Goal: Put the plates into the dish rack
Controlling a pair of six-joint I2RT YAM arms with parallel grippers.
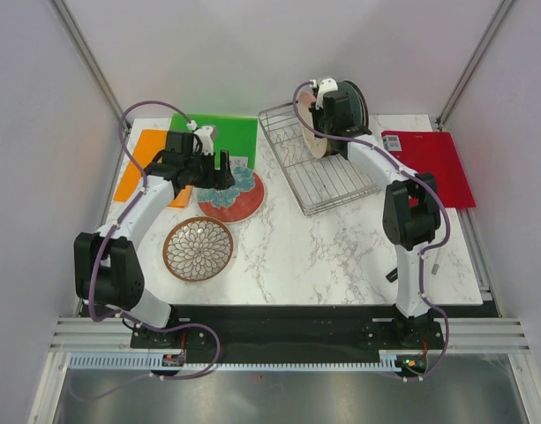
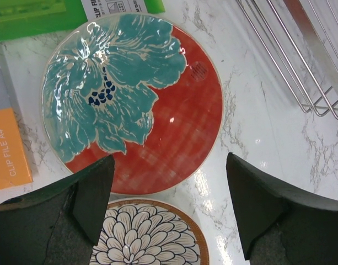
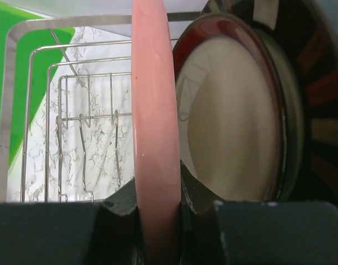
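Plates: at least six showed; two lay flat at left of centre in the overhead view, and at least four stood on edge at the rack in the upper middle.
Red plate with teal flowers (image 1: 232,194): flat on the tabletop (image 1: 341,256), just below the green board and left of the rack.
Brown plate with white petals (image 1: 198,249): flat, lower left of the red plate, their rims very near; contact could not be told.
Pink plate (image 3: 155,121): upright and edge-on in the middle of the right wrist view, over the rack's far end; its lower rim was hidden, so whether it sat in a slot could not be told.
Cream plate with maroon rim (image 3: 235,127): upright, just right of the pink plate in the wrist view, its face toward it.
Dark striped disc (image 3: 317,110): at the far right of that view, behind the cream plate.
Dish rack (image 1: 319,168): silver wire, set at an angle in the upper middle of the overhead view, its near slots bare.
Left tool (image 2: 169,165): jaws spread wide, holding nothing, over the red plate's lower edge with the brown plate between the fingers (image 2: 94,199) at bottom frame.
Right tool (image 3: 157,221): clamped on the pink plate's rim, one finger on each face.
Green board (image 1: 226,132): upper left, beyond the red plate.
Orange board (image 1: 146,163): far left, beside the green one.
Red board (image 1: 433,163): right of the rack.
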